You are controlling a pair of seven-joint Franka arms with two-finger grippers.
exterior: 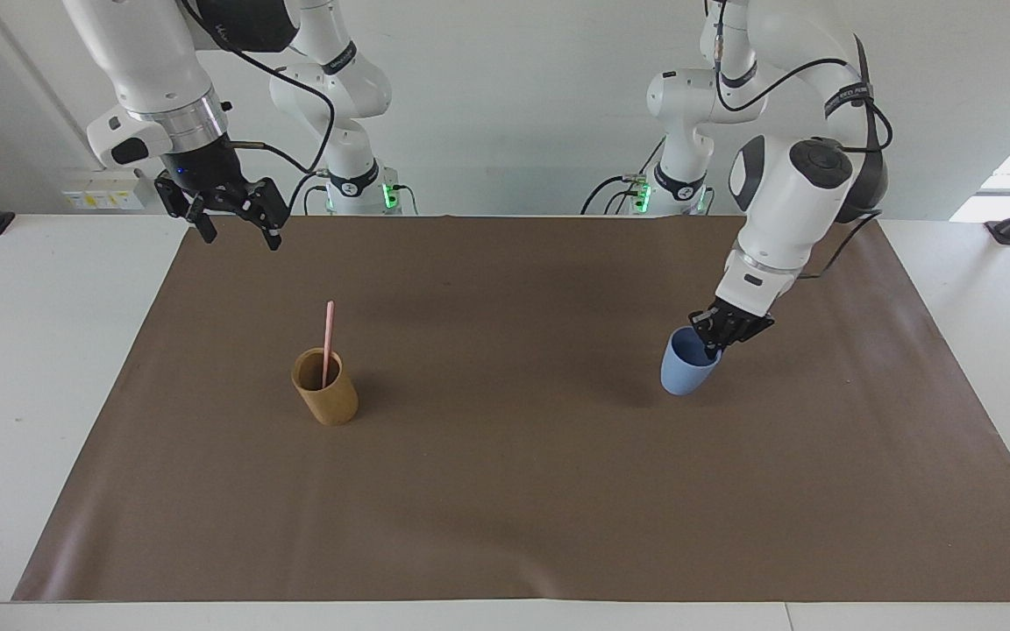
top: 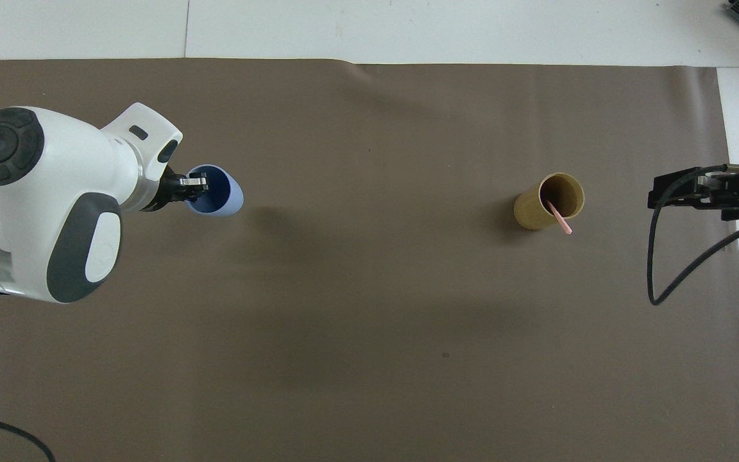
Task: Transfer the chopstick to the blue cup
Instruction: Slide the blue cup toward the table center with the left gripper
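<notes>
A pale pink chopstick stands leaning in a tan cylindrical cup toward the right arm's end of the mat. The small light-blue cup hangs tilted a little above the mat toward the left arm's end. My left gripper is shut on the blue cup's rim. My right gripper hangs open in the air over the middle of the right arm's end of the mat, apart from the tan cup; this arm waits.
A brown mat covers most of the white table. A black cable hangs from the right arm over the mat's edge.
</notes>
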